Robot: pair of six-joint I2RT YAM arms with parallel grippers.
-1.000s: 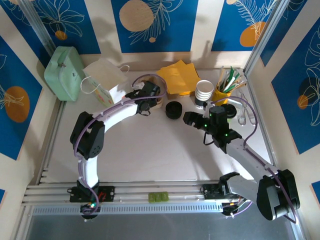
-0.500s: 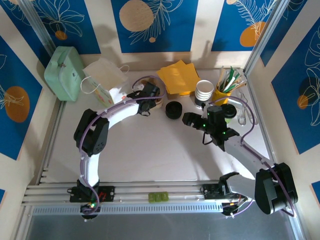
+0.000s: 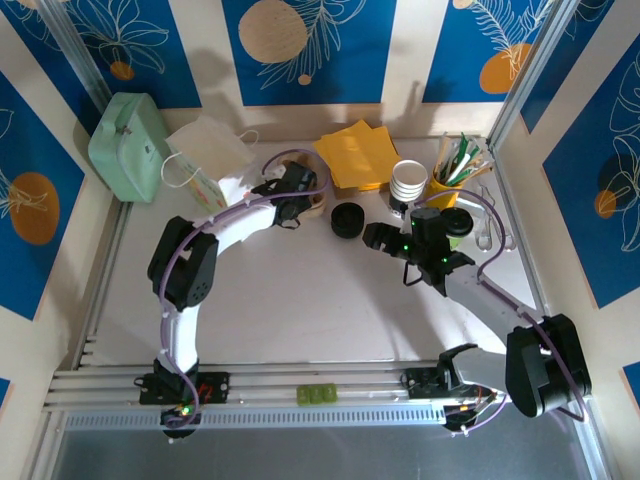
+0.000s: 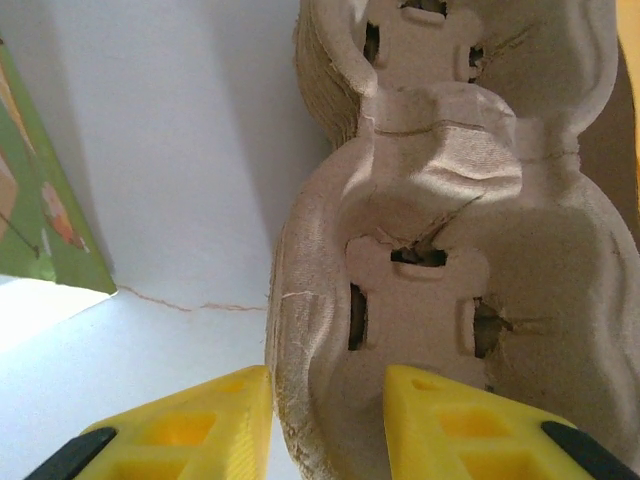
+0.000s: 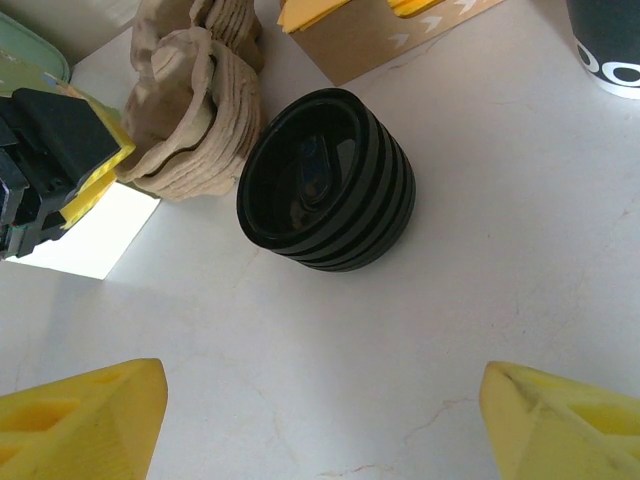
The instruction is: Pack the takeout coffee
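From above, the takeout coffee (image 3: 459, 226) stands upright on the right of the bench (image 3: 300, 300). It is just beside the right arm's wrist and in front of the yellow cup of straws (image 3: 445, 188), and the arm hides part of it. The right tool (image 3: 374, 238) hovers near the stack of black lids (image 3: 347, 219), on the far side of that arm from the coffee. The left tool (image 3: 303, 196) reaches down next to the paper bag (image 3: 208, 160).

At the left wrist, 2 yellow fingers (image 4: 190, 430) straddle the wall of the top one of the pulp carriers (image 4: 440, 250), 1 outside and 1 inside a well. I cannot tell whether they already pinch it.

At the right wrist, the jaws stand wide apart with nothing between them, and bare bench lies below. The lid stack is just ahead.

The coffee is probably light but may hold liquid. Its paper wall is soft and would buckle under a hard squeeze, and the lid could pop off. I would take it around the side wall below the lid, gently, and keep it upright.
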